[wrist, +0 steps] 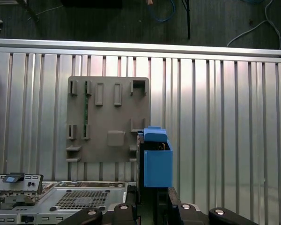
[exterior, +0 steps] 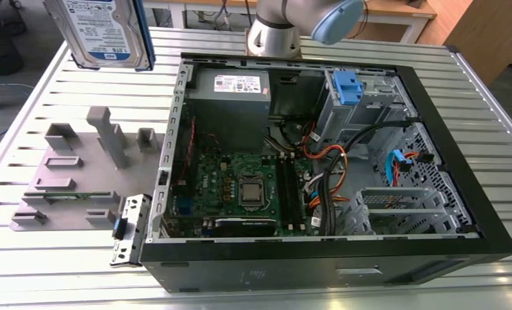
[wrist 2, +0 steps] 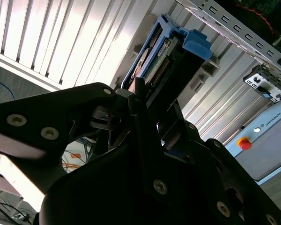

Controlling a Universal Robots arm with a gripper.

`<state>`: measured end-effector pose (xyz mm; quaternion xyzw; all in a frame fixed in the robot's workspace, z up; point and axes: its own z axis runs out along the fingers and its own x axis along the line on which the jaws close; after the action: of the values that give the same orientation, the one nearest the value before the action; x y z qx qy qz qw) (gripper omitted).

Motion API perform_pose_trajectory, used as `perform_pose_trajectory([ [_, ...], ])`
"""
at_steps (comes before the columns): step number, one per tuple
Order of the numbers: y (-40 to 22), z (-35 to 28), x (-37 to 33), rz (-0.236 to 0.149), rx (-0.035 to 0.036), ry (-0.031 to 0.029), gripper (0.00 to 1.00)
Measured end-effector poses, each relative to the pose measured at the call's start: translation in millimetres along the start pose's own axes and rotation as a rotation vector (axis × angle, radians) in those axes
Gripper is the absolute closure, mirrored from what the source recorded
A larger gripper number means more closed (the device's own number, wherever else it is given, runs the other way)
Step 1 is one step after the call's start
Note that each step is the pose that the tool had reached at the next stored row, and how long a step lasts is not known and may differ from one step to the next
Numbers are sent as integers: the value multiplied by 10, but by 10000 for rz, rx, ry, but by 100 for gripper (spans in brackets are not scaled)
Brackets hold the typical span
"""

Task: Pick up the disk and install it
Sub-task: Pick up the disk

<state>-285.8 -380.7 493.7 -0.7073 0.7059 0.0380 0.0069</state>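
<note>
The disk (exterior: 101,32), silver with a blue-and-white label and blue rails, hangs in the air above the slatted table, at the far corner on the exterior view's left, outside the computer case. In the second wrist view my gripper (wrist 2: 145,103) is shut on the disk (wrist 2: 161,61), its black fingers (wrist 2: 131,101) clamped on the near end. In the first wrist view the disk (wrist: 157,161) shows edge-on with its blue rail toward the camera, held over the table beside the grey fixture plate, with my gripper (wrist: 154,206) beneath it in the picture.
The open computer case (exterior: 325,258) lies on the table, with a grey power-supply box (exterior: 230,97), motherboard (exterior: 247,187) and blue-latched drive bay (exterior: 346,87) inside. A grey slotted fixture plate (exterior: 75,174) lies to the exterior view's left, a loose front panel part (exterior: 128,229) beside it. The arm's base (exterior: 278,32) stands behind the case.
</note>
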Motion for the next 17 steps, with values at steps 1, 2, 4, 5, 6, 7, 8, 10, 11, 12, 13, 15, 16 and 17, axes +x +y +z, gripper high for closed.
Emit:
perform_pose_trajectory([
  [1, -11, 0, 0, 0, 0, 0, 65],
  [2, -21, -1, 0, 0, 0, 0, 65],
  [4, -43, -2, 0, 0, 0, 0, 65],
  [5, -53, -2, 0, 0, 0, 0, 65],
  [6, -64, -3, 0, 0, 0, 0, 65],
  [7, -74, -3, 0, 0, 0, 0, 65],
  [8, -85, -4, 0, 0, 0, 0, 65],
  [10, -107, -4, 0, 0, 0, 0, 65],
  [11, -118, -5, 0, 0, 1, 0, 65],
  [12, -129, -5, 0, 0, 1, 0, 65],
  [13, -140, -6, 0, 0, 0, 0, 65],
  [15, -161, -7, 0, 0, 0, 0, 65],
  [16, -173, -7, 0, 0, 0, 0, 65],
  [17, -183, -8, 0, 0, 0, 1, 65],
])
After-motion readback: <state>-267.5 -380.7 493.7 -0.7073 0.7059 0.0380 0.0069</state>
